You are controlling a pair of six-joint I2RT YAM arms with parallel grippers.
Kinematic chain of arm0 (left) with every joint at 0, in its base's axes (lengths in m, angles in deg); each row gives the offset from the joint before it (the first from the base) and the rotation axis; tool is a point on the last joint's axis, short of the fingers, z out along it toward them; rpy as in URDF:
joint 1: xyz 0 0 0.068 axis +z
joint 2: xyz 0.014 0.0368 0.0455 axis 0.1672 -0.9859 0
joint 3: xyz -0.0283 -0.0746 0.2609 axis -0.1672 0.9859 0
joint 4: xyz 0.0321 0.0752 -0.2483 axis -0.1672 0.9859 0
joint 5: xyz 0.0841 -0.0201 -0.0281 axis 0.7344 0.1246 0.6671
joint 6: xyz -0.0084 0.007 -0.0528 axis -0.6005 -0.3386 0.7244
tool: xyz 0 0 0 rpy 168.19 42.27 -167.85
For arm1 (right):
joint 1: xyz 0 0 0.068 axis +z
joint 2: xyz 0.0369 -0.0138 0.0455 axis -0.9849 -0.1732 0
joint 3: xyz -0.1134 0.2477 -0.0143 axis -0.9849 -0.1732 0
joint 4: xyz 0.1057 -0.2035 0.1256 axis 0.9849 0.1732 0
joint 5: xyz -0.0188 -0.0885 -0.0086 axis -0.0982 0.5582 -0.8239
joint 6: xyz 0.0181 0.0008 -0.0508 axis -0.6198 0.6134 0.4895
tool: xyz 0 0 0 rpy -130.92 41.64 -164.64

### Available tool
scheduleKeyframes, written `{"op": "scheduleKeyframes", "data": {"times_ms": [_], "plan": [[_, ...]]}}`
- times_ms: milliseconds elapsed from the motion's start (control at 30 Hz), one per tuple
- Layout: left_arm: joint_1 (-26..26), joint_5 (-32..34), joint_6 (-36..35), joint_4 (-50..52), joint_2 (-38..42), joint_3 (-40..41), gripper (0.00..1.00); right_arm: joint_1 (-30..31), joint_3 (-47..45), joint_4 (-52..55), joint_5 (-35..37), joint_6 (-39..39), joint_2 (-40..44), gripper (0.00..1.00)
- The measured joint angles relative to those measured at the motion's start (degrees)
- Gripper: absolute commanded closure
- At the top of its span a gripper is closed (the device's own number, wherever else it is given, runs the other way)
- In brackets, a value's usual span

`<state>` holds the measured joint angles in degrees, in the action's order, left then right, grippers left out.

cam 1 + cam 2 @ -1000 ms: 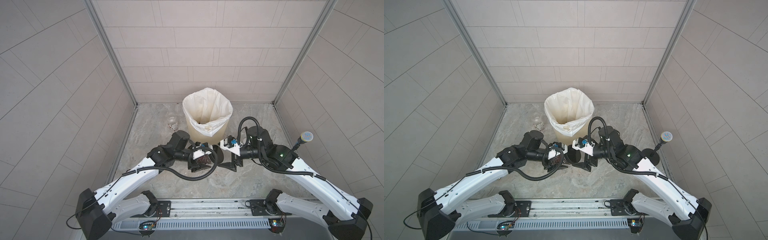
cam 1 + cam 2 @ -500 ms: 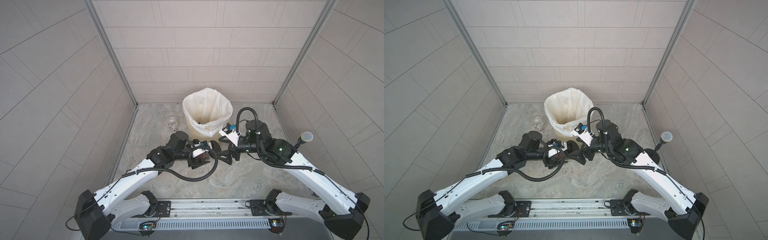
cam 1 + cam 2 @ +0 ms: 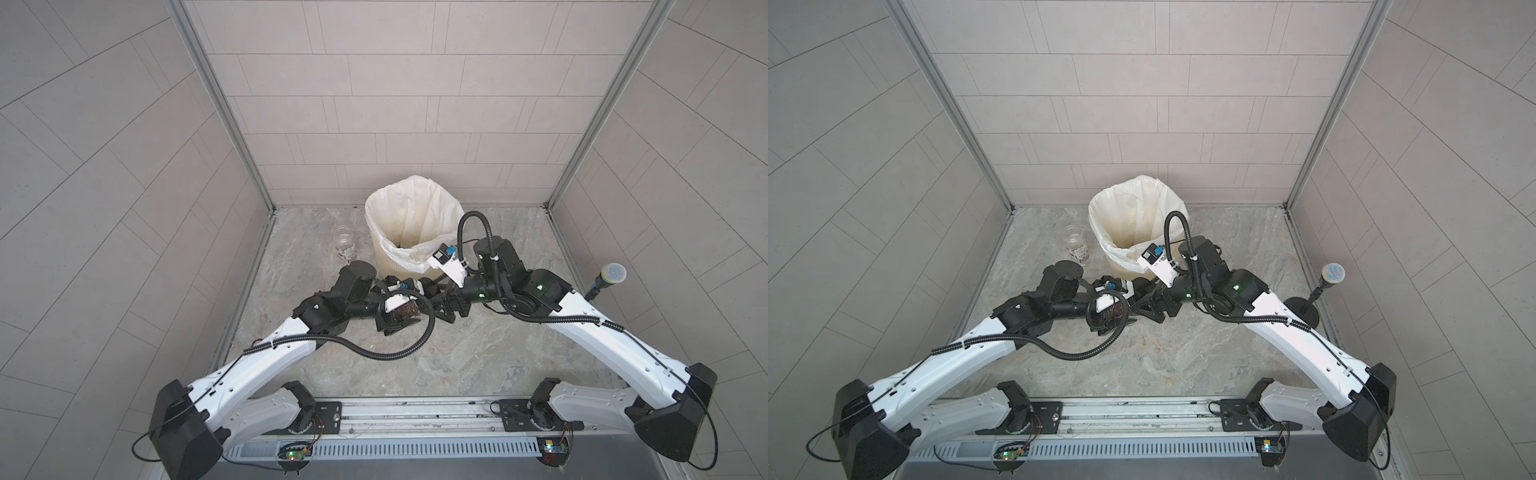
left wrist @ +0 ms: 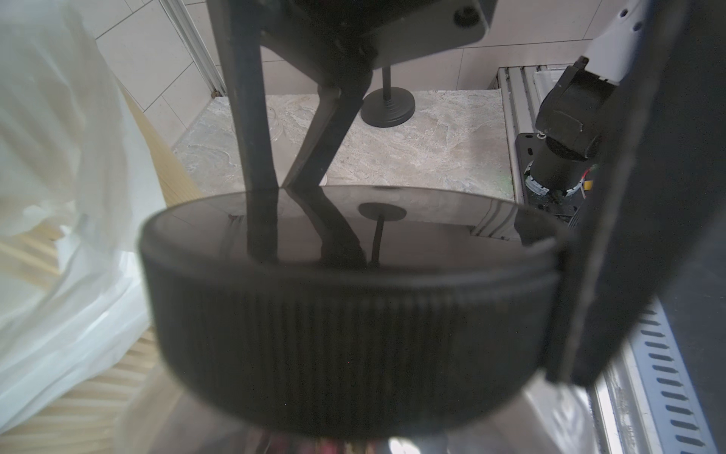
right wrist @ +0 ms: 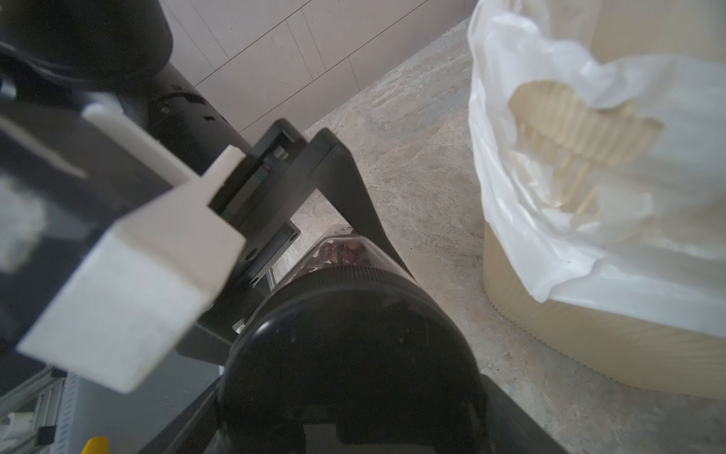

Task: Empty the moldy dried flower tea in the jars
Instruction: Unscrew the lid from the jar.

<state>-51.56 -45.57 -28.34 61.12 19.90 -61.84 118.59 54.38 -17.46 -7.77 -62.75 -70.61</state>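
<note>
I see left fingers [image 5: 353,184] clamped on squat jar [image 3: 404,311] of dark tea [image 5: 341,251], held sideways beside lined bin [image 5: 550,314]; right fingers [image 4: 251,118] straddle its black lid [image 5: 345,353], cannot tell if gripping

Links [image 3: 266,365]: white shells, black joints [image 3: 322,318].
Hoses [image 3: 386,354]: black, ribbed, one per arm.
Wrist mounts [image 3: 451,272]: white blocks, blue part on top.
Lights [image 3: 539,286]: small, green.
Right fingers [image 4: 253,118]: black, flat, tapering.
Bases [image 3: 540,409]: black, on a grey slotted rail [image 3: 382,449].
</note>
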Motion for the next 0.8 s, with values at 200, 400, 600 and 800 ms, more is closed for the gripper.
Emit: {"op": "scheduleKeyframes", "data": {"times_ms": [200,400,600,800], "plan": [[0.50,-6.10,-0.26,5.86,-2.84,-2.16,0.34,-0.55,-3.02,0.33,-4.00,11.72,0.87,0.25],[0.85,-12.07,-1.73,10.95,-4.94,-3.78,0.34,-0.76,-5.75,0.31,-8.59,28.09,2.14,0.25],[1.16,-16.44,-2.05,12.13,-4.96,-3.80,0.35,-0.79,-6.51,1.53,-12.11,45.16,3.61,0.09],[1.27,-16.87,-0.17,10.08,-4.79,-3.78,0.35,-0.63,-7.65,-0.68,-11.28,47.08,5.66,0.00]]}}
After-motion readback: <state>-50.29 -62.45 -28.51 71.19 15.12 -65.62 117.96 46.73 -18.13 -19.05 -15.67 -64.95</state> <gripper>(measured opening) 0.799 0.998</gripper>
